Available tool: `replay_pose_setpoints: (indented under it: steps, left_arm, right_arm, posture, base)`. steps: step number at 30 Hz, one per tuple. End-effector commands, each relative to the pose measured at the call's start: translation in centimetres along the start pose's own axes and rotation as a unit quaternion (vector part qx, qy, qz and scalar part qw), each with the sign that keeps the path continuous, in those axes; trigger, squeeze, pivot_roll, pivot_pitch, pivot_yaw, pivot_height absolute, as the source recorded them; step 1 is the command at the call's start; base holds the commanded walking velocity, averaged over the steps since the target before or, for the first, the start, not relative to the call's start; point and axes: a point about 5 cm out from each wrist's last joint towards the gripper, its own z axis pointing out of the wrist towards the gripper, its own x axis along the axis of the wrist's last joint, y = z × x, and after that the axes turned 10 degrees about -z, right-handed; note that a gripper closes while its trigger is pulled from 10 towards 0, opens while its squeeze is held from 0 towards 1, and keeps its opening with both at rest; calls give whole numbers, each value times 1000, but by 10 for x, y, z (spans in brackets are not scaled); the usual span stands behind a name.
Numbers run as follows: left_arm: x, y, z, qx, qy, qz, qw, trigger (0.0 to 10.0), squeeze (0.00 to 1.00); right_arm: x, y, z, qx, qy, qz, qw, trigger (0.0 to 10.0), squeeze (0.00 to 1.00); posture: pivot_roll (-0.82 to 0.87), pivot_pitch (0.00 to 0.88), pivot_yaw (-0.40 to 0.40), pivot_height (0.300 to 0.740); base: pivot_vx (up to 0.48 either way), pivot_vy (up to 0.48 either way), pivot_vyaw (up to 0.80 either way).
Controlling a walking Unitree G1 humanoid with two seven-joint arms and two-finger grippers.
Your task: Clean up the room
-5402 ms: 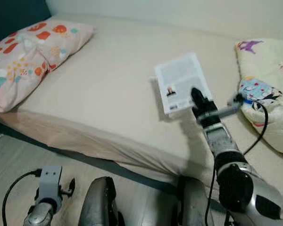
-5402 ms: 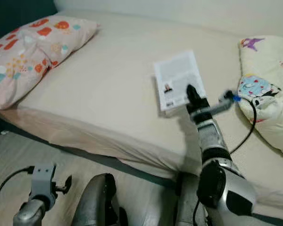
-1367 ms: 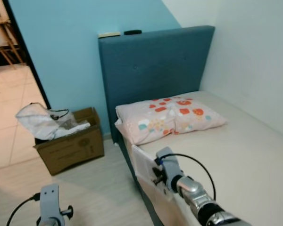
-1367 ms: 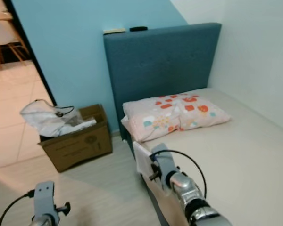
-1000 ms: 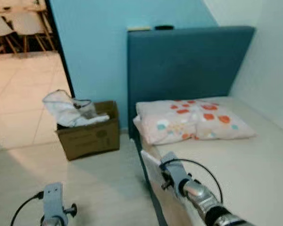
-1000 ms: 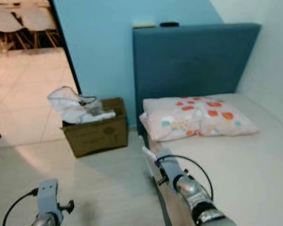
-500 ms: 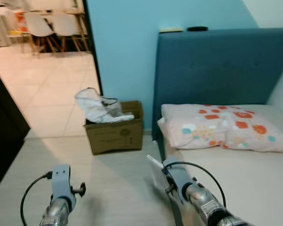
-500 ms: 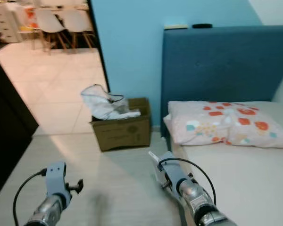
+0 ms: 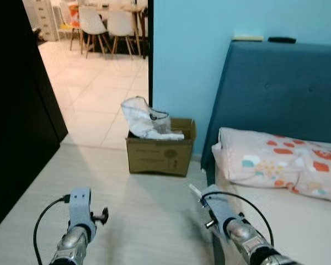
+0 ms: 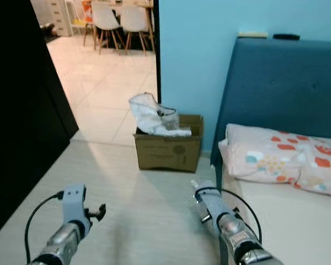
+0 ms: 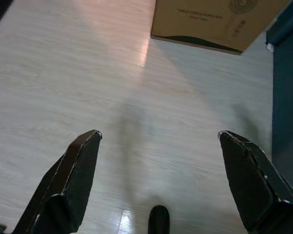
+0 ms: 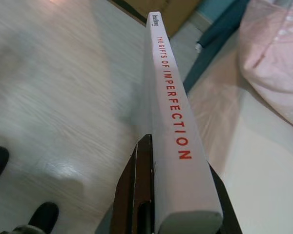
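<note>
A white book with red spine lettering sits edge-up in my right gripper, which is shut on it; one black finger presses its cover. In the eye views that gripper hovers low beside the bed's corner, with the book's edge poking up. My left gripper is open with its fingers wide apart over bare pale wood floor. It also shows low on the left.
A cardboard box with a white bag stands on the floor by the blue wall. On the right is the bed with a blue headboard and a patterned pillow. Dark furniture lines the left; a doorway shows chairs.
The camera has swung left from the bed to the floor, box and doorway. My right gripper, which reached for the book on the bed, now holds it beside the bed.
</note>
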Motion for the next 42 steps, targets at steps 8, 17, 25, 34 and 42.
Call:
replay_pose_setpoints:
  steps: [8,17,25,34,42]
  left_arm:
    - [3,2,1,-8,1,13,1000,10000,0]
    - [2,4,1,-15,1,12,1000,10000,0]
    - [0,6,1,-21,-3,10,1000,10000,0]
    - [-3,14,1,-32,-4,9,999,10000,0]
    - [0,17,2,-39,2,11,999,10000,0]
  right_arm:
    - [9,0,2,-2,20,8,1000,10000,0]
    - [14,-6,3,5,27,7,1000,10000,0]
    - [15,-7,3,5,30,6,1000,10000,0]
    - [12,-14,3,13,26,17,999,10000,0]
    - [15,-8,3,4,31,20,999,10000,0]
  posture:
    - [-15,0,-34,693]
    - [-12,0,-34,693]
    - [-18,0,-30,693]
    - [-13,0,-35,693]
    - [-19,0,-36,693]
  base:
    - [158,0,0]
    - [282,0,0]
    - [314,0,0]
    - [322,0,0]
    - [318,0,0]
